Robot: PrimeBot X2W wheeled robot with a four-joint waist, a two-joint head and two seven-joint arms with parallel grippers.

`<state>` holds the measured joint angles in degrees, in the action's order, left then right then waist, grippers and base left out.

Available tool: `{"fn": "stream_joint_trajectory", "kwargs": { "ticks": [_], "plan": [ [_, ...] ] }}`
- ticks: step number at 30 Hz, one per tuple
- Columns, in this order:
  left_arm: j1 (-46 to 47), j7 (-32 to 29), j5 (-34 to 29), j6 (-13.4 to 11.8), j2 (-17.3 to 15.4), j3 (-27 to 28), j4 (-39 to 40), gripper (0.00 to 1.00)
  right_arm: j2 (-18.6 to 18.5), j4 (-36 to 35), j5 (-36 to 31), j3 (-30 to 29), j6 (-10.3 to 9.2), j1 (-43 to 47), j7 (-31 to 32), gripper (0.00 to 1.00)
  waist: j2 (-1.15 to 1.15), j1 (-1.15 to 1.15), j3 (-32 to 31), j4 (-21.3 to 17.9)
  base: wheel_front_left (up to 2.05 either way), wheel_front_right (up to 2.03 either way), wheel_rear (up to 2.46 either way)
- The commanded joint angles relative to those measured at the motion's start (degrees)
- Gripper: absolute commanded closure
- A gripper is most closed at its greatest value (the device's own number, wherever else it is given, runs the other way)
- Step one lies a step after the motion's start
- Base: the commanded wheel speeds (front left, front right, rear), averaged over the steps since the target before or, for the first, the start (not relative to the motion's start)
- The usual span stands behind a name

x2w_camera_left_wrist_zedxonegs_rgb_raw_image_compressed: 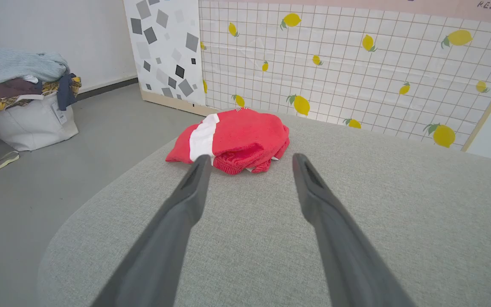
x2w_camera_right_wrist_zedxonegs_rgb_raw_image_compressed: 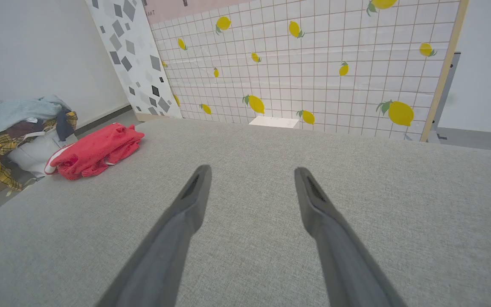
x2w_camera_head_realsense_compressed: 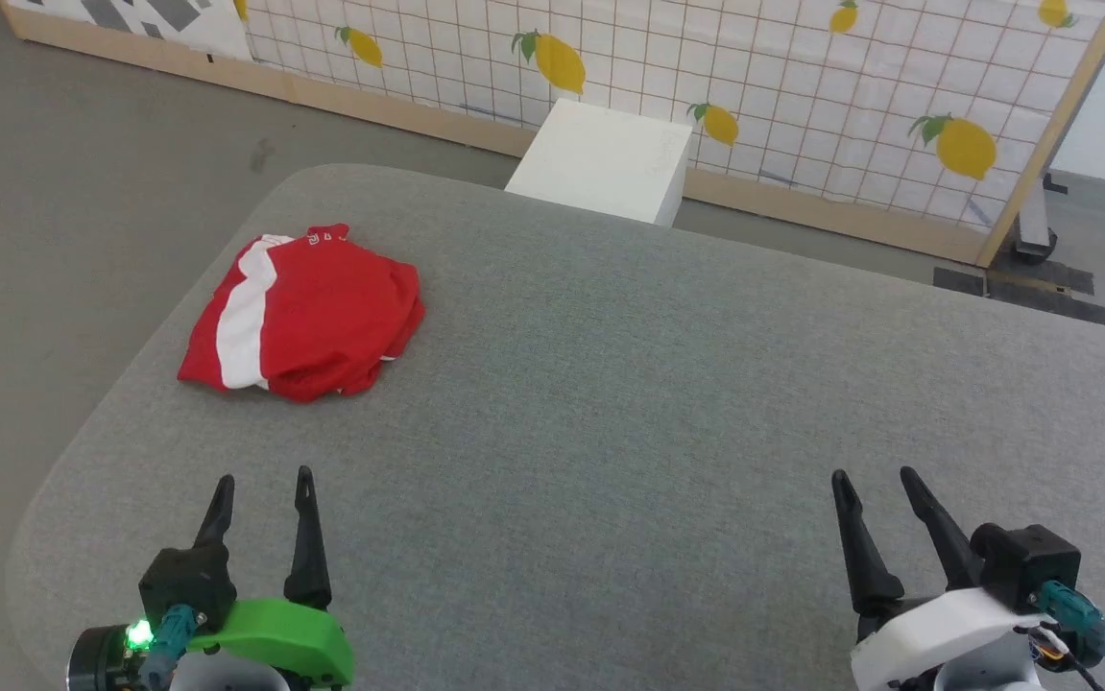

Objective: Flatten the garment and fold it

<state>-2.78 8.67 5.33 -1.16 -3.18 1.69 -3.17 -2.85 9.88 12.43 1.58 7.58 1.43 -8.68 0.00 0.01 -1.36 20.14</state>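
Table: we see a wide grey cloth-covered table (x2w_camera_head_realsense_compressed: 629,384) with rounded corners.
Garment: the red garment (x2w_camera_head_realsense_compressed: 322,317) lies at about 10 o'clock from the table's middle, close to its left edge. It is bunched in a rumpled heap, layers lapped over each other, with a white stripe (x2w_camera_head_realsense_compressed: 243,321) across its left part.
Left gripper: the left gripper (x2w_camera_head_realsense_compressed: 264,475) sits at 7 o'clock in the head view. Its fingers are parted and empty, aimed toward the heap but well short of it.
Right gripper: the right gripper (x2w_camera_head_realsense_compressed: 872,472) sits at 5 o'clock, fingers likewise spread on nothing, well apart from the cloth.
Progress: we judge nothing is done yet; reaching, spreading flat and folding all remain.
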Motion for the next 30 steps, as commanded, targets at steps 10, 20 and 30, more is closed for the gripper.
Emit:
{"fn": "stream_joint_trajectory", "kwargs": {
  "ticks": [10, 20, 30],
  "plan": [
    [-1.0, 1.8, -1.0, -0.6, -0.3, -0.2, -0.3, 0.0, 0.0, 1.3, 0.4, 0.1, -0.06, 0.7, -1.8, 0.0, 0.0, -0.01, -0.7, 2.5, 0.0, 0.0, 0.0],
    [-1.3, 3.0, -1.4, -1.1, -0.9, -0.2, -0.6, 0.0, 0.0, 1.3, 0.2, 0.2, -0.07, 0.8, -3.0, 0.0, 0.0, -0.01, -1.0, 4.5, 0.0, 0.0, 0.0],
    [-1.4, 4.2, -1.0, -1.6, -0.9, -0.4, -1.0, 0.0, 0.0, 1.8, 1.5, 0.3, -0.07, 0.9, -4.2, 0.0, 0.0, -0.01, -1.2, 6.6, 0.0, 0.0, 0.0]
  ]
}}
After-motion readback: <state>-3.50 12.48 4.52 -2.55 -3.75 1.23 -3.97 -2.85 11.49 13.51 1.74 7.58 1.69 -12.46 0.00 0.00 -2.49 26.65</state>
